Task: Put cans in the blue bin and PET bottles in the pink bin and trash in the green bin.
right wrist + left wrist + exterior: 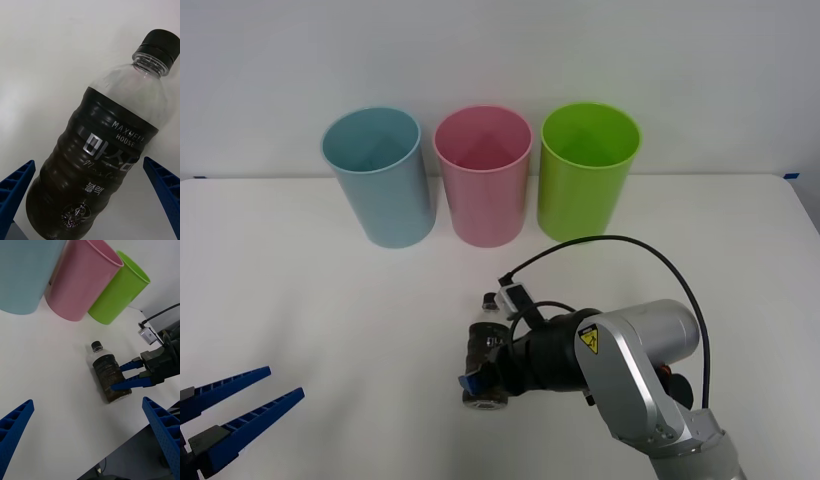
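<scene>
- Three tall bins stand in a row across the upper middle of the front view, against the white wall: the blue bin [377,177] on the left, the pink bin [483,175] in the middle, the green bin [587,170] on the right. Blue and pink stand just apart, and pink and green nearly touch.
- The PET bottle [107,372] lies on its side on the white table [330,310], below the bins and a little right of centre in the front view. Its black cap points toward the bins.
- The right gripper [126,375] reaches in from the lower right. Its blue fingers are spread, one on each side of the bottle's lower body — close alongside, not pressed onto it.
- In the right wrist view the bottle lies between the two fingers with bare table showing on both sides.
- The left gripper [242,404] sits at the lower left corner of the front view, fingers apart, holding nothing — well away from the bottle.
</scene>
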